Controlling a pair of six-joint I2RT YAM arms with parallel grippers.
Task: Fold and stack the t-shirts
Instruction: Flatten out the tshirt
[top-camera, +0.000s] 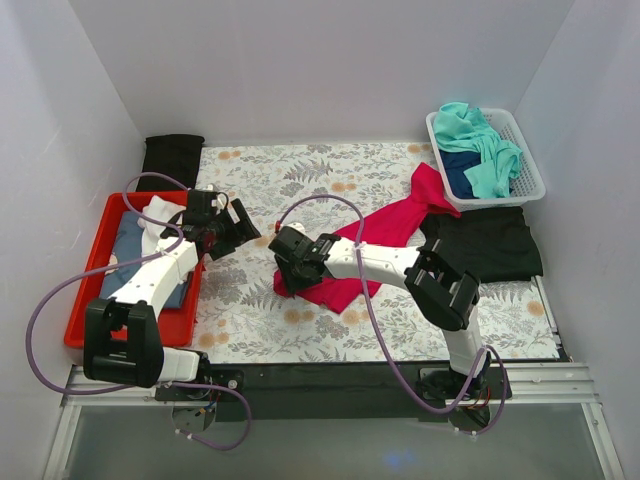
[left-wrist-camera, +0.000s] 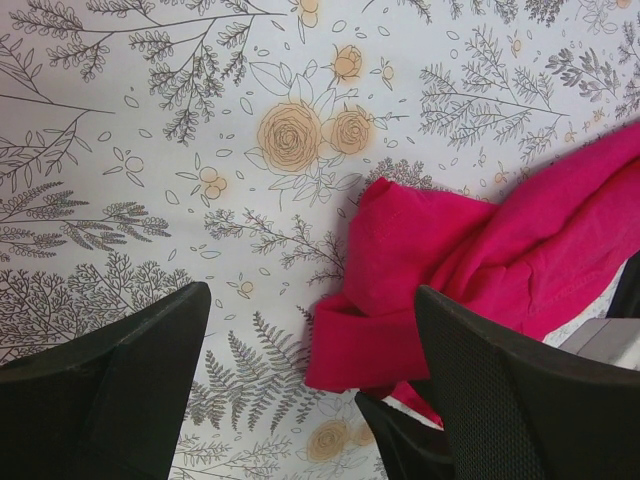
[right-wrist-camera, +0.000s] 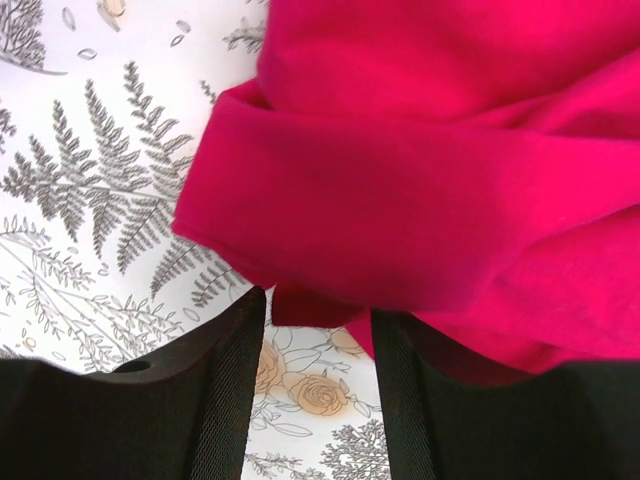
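The crimson-red t-shirt (top-camera: 385, 228) lies crumpled across the middle of the patterned cover; it also shows in the left wrist view (left-wrist-camera: 450, 260) and the right wrist view (right-wrist-camera: 430, 150). My right gripper (top-camera: 287, 265) (right-wrist-camera: 318, 300) is at its bunched left end, jaws partly apart, with a fold of red cloth over and between the tips. My left gripper (top-camera: 240, 225) (left-wrist-camera: 312, 300) is wide open and empty, just left of that end. A black t-shirt (top-camera: 485, 245) lies flat at the right. Teal (top-camera: 480, 145) and navy (top-camera: 460, 170) t-shirts sit in the basket.
A white basket (top-camera: 525, 150) stands at the back right. A red tray (top-camera: 95, 270) at the left holds folded blue and white cloth (top-camera: 135, 240). A black cloth (top-camera: 170, 155) lies at the back left. White walls enclose the table.
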